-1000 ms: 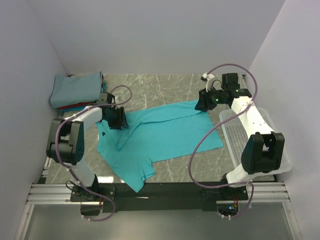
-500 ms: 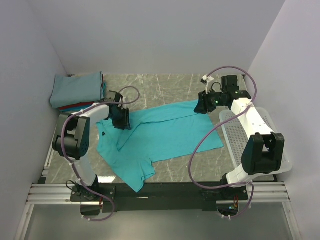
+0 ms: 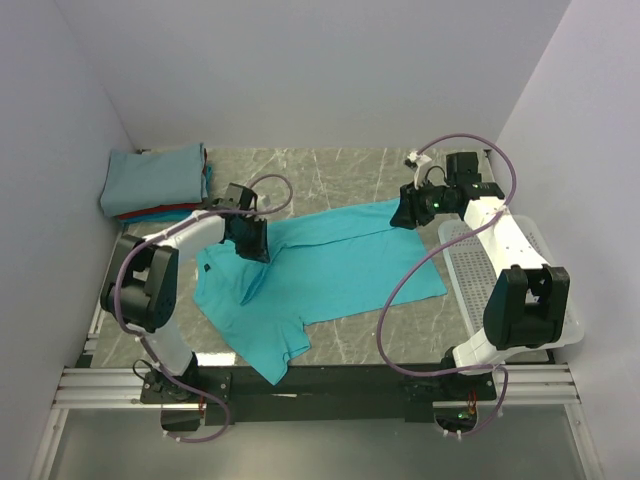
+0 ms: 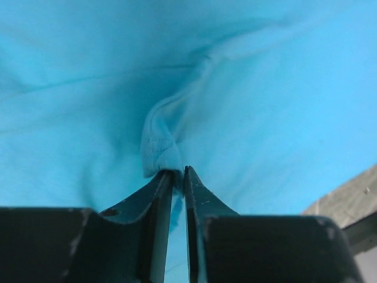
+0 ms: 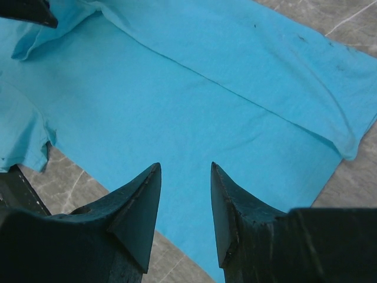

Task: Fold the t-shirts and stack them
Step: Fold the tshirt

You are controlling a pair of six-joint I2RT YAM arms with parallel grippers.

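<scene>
A bright turquoise t-shirt (image 3: pixel 320 270) lies spread across the marble table, partly folded. My left gripper (image 3: pixel 252 240) sits at the shirt's upper left part and is shut on a bunched fold of the turquoise cloth (image 4: pixel 160 147), pinched between its fingertips. My right gripper (image 3: pixel 405 212) hovers over the shirt's far right corner, open, with only turquoise cloth (image 5: pixel 194 88) beneath it. A stack of folded t-shirts (image 3: pixel 152 180), grey-blue on top with red and teal edges below, rests at the back left.
A white mesh basket (image 3: pixel 500 270) stands along the table's right side, under the right arm. Bare marble (image 3: pixel 330 170) shows behind the shirt. White walls close in on the left, the back and the right.
My left gripper slid right along the shirt's upper edge and closed on a fold of cloth. The right gripper stayed almost still, open.
</scene>
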